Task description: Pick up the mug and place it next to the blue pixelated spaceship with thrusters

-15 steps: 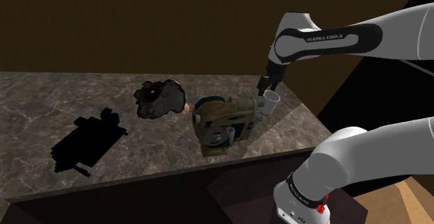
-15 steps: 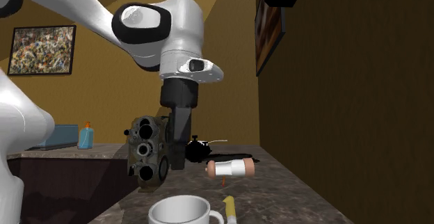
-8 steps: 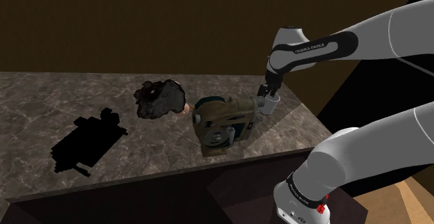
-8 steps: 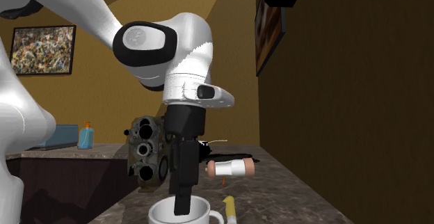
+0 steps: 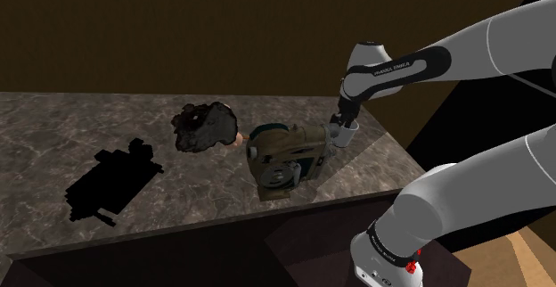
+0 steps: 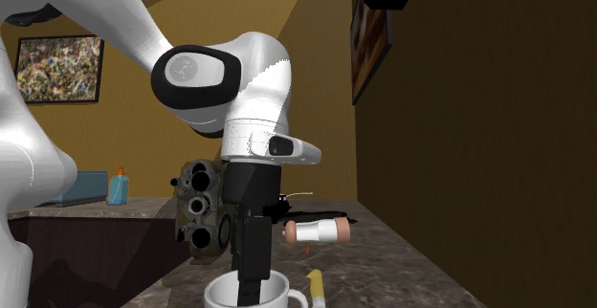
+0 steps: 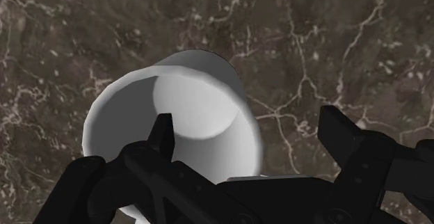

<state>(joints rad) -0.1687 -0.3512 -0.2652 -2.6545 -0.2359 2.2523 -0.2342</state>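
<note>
A white mug (image 7: 188,111) stands upright on the dark marble counter (image 5: 53,134), near its end at the shoulder view's right (image 5: 347,134). My black gripper (image 7: 250,133) is open and lowered over the mug's rim. One finger (image 7: 163,131) dips inside the cup and the other (image 7: 341,136) stands outside its wall, neither touching it. In the second exterior view the hand (image 6: 249,279) reaches down into the mug (image 6: 218,294). The blocky pixelated spaceship (image 5: 111,180) is drawn black and lies far off at the shoulder view's left.
A brownish camera-like machine (image 5: 290,156) sits right beside the mug. A dark lumpy object (image 5: 203,125) lies behind it. A white and pink cylinder (image 6: 318,231) and a small yellow piece (image 6: 314,285) lie on the counter. A blue bottle (image 6: 118,187) stands on another counter.
The hand has come down from above the counter onto the mug, and one finger has sunk into the cup. The fingers stayed apart and the mug has not moved.
</note>
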